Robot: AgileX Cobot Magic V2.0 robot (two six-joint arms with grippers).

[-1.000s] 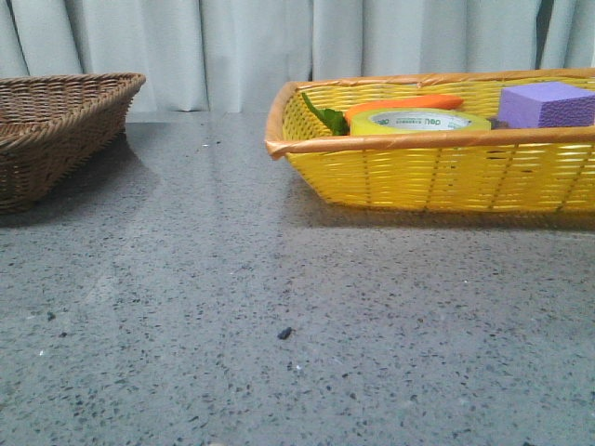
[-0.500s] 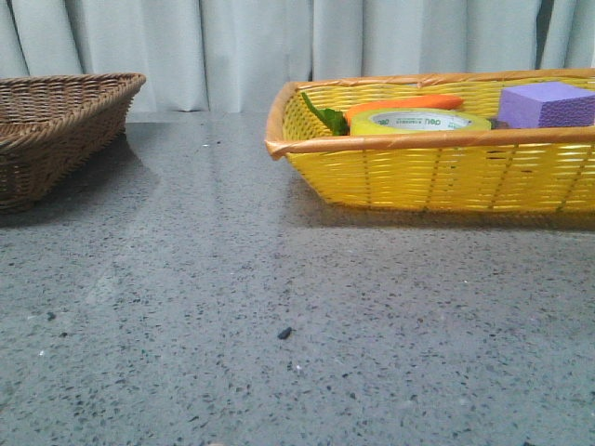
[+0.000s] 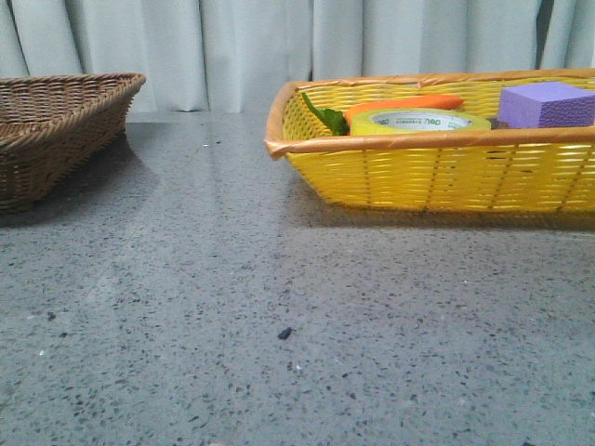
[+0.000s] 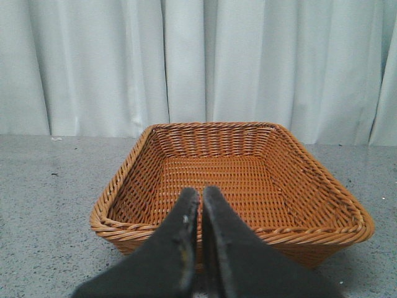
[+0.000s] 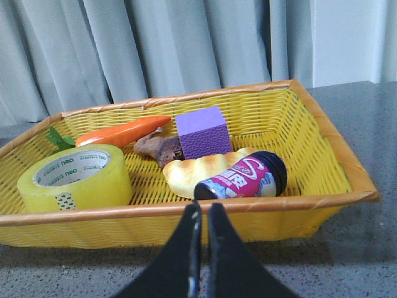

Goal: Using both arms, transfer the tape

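While its two dark fingers lie pressed together with only a thin seam between them and nothing held, the right gripper [image 5: 201, 214] hangs just outside the near wall of the yellow basket [image 5: 347, 167], pointing in over the rim. Inside, the tape [image 5: 75, 176] lies flat at one end of the basket, its white core with green print facing up and a green-white patterned tab on its outer wrap. Behind it an orange toy carrot [image 5: 121, 130] with green leaves rests along the far wall. Toward the middle sit a purple block [image 5: 201, 131], a brown lumpy object [image 5: 156, 148] that I cannot identify, a pale yellow croissant-shaped toy [image 5: 198, 171] and a dark-capped bottle [image 5: 243, 177] with a pink and blue label lying on its side against the near wall.

The left gripper [image 4: 200, 217] is likewise closed on nothing, fingers touching, and sits just before the near rim of a brown wicker basket [image 4: 322, 180].

From the front view, neither arm shows. The brown basket stands at the left of the grey speckled table [image 3: 279, 279] and the yellow one at the right, well apart. Over the yellow rim the tape's top, the carrot and the purple block are visible. Pale curtains [image 3: 232, 46] hang behind the table.
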